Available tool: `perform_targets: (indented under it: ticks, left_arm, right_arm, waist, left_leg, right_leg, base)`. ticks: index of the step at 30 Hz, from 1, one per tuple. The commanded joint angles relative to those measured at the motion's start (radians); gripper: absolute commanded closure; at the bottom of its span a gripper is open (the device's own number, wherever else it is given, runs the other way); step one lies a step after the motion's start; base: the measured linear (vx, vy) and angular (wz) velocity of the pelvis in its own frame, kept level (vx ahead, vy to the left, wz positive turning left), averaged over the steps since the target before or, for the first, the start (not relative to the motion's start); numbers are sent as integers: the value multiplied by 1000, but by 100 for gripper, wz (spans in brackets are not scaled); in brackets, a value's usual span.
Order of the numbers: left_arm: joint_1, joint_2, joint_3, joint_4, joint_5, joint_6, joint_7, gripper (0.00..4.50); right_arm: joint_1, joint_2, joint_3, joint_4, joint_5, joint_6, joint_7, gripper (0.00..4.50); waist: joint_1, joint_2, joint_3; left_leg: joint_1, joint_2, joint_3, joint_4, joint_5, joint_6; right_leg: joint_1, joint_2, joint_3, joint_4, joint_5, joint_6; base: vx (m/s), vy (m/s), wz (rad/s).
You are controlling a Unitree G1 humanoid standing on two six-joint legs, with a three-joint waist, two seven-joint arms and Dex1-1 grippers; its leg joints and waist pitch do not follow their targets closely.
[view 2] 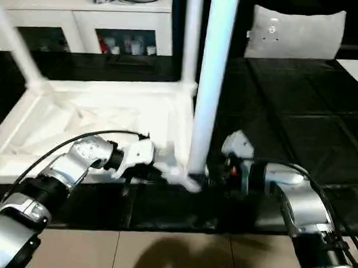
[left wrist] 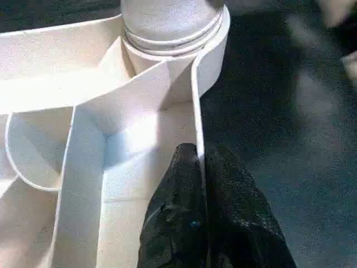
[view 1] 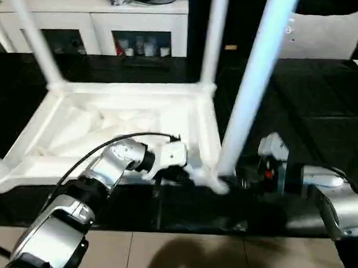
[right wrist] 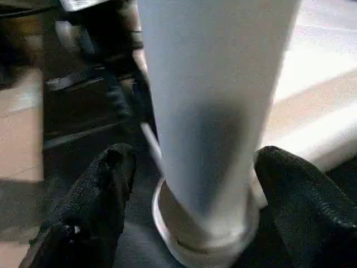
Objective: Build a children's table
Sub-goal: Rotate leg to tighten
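Right claw (right wrist: 189,195): fingers (right wrist: 89,206) spread apart, one on each side of the near-right leg (view 1: 253,84) just above its base; no pad is seen pressing the tube.
Left claw (left wrist: 202,184): fingers together, pinching the table's thin side wall (left wrist: 196,84) just beside that same corner.
Table (view 1: 125,125): white, upside down on the black tabletop (view 1: 324,117), ribbed underside facing up.
Near-right leg: upright in the near-right corner socket (left wrist: 173,42); a stepped collar shows at the socket mouth.
Other legs: one stands at the far-right corner (view 1: 214,40), one at the far-left (view 1: 34,36).
Near-left corner: at the head views' edge, cannot tell whether a leg is fitted there.
Surroundings: white cabinet with glass doors (view 1: 100,28) behind the tabletop, white cushion-like item (view 2: 295,33) far right, tan floor (view 1: 190,255) in front.
Step in hand: likely seating the near-right leg while the left claw steadies the frame.
Next move: check the leg is fully home, close the right claw on the tube without knocking it, keep the wall pinned until clear. If it is loose, turn or press it in.
Risk: a sideways bump could tip the leg or skid the table.
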Motion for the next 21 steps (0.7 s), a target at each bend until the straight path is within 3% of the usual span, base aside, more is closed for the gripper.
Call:
perform_targets:
  ticks: [1,13,21]
  left_arm:
    - [1,11,-44,-38,-7,-47,-104,450]
    - [5,35,-77,-54,-30,-96,-237,450]
    - [9,23,-60,-61,-48,-60,-236,450]
  right_arm:
    - [-3,-22,22,-39,32,36,67,118]
    - [2,-45,73,-81,87,100,192,221]
    - [26,-29,79,-119,106,134,180,237]
  waist:
    - [2,-24,-68]
    - [31,-25,-67]
    - [33,-26,-67]
  left_leg:
    - [-12,17,15,-66,-153,134]
    - [-8,17,16,-69,-151,94]
    - [-9,16,17,-69,-140,89]
  right_leg:
    - [72,-36,52,-65,-295,-182]
    - [68,-39,54,-70,-370,-141]
    - [68,-38,53,-70,-371,-135]
  base:
    - [0,0,0]
    - [0,0,0]
    - [0,0,0]
